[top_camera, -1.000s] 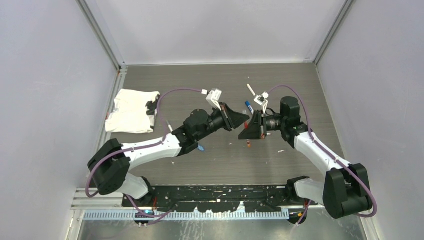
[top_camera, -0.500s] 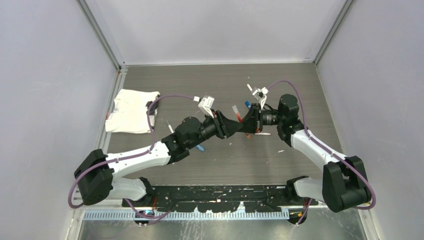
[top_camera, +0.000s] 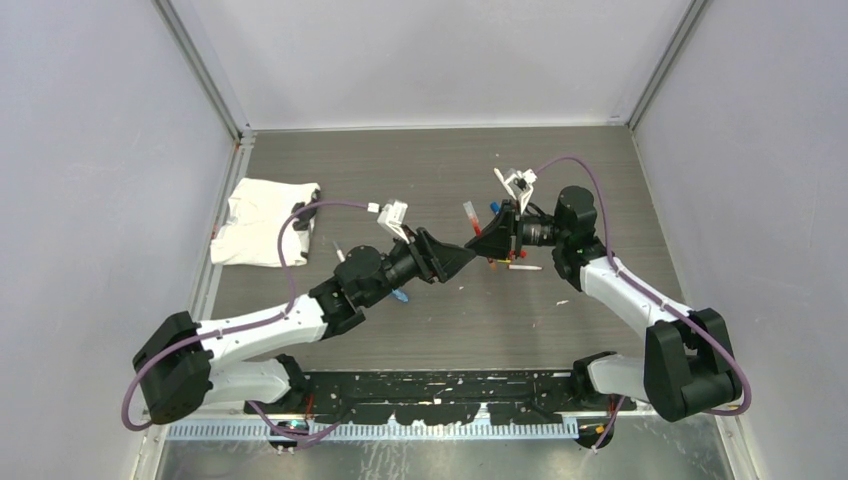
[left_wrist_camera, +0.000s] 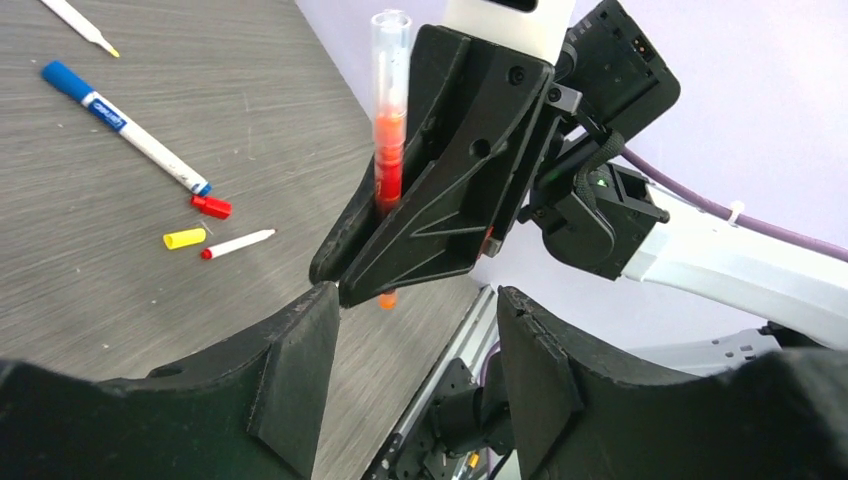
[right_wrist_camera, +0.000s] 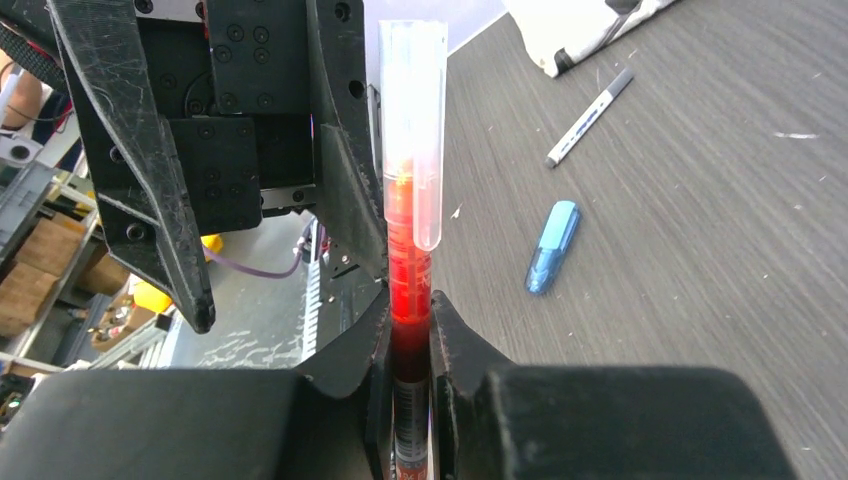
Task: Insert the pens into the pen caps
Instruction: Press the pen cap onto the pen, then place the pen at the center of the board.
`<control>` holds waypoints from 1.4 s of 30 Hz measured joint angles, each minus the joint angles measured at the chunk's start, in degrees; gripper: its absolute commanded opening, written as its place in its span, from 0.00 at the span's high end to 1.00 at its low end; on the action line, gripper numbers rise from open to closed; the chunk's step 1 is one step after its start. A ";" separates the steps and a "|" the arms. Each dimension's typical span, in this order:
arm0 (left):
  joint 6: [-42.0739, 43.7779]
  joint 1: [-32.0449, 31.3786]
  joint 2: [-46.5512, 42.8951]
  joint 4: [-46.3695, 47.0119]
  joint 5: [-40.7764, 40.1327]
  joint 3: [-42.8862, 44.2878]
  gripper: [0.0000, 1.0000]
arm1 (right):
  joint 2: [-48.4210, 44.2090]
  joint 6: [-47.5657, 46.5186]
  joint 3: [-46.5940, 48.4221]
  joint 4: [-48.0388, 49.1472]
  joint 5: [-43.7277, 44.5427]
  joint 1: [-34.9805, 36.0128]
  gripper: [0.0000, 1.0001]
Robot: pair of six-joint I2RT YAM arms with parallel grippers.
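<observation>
Red pen [right_wrist_camera: 408,290] being held off worktop [top_camera: 400,160], over its centre, clear cap [right_wrist_camera: 415,100] sitting over pen's tip. Right end effector [right_wrist_camera: 410,345] clamping pen barrel, jaws closing tight on it. Left end effector [left_wrist_camera: 415,330] facing it just beside, fingers spreading partway, gripping nothing. Blue-capped pen [left_wrist_camera: 125,125], red cap [left_wrist_camera: 211,207], yellow cap [left_wrist_camera: 184,238] lying just right of centre. Light-blue piece [right_wrist_camera: 553,260] lying left of centre; white cloth [top_camera: 262,222] lying at left edge.

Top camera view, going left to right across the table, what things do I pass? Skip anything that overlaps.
cloth → dark pen → blue piece → left gripper → red-tipped pen
</observation>
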 measured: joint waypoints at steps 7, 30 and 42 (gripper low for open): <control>0.17 2.45 -0.55 -2.60 -0.42 1.16 0.41 | 0.35 0.07 0.92 1.66 0.83 0.28 0.99; -0.13 7.82 11.32 0.11 7.43 10.54 0.99 | 1.60 0.74 1.05 1.62 1.22 1.09 0.67; -1.68 19.58 0.87 -7.19 8.57 0.59 0.99 | 1.55 -26.03 11.54 -29.38 2.40 1.25 0.31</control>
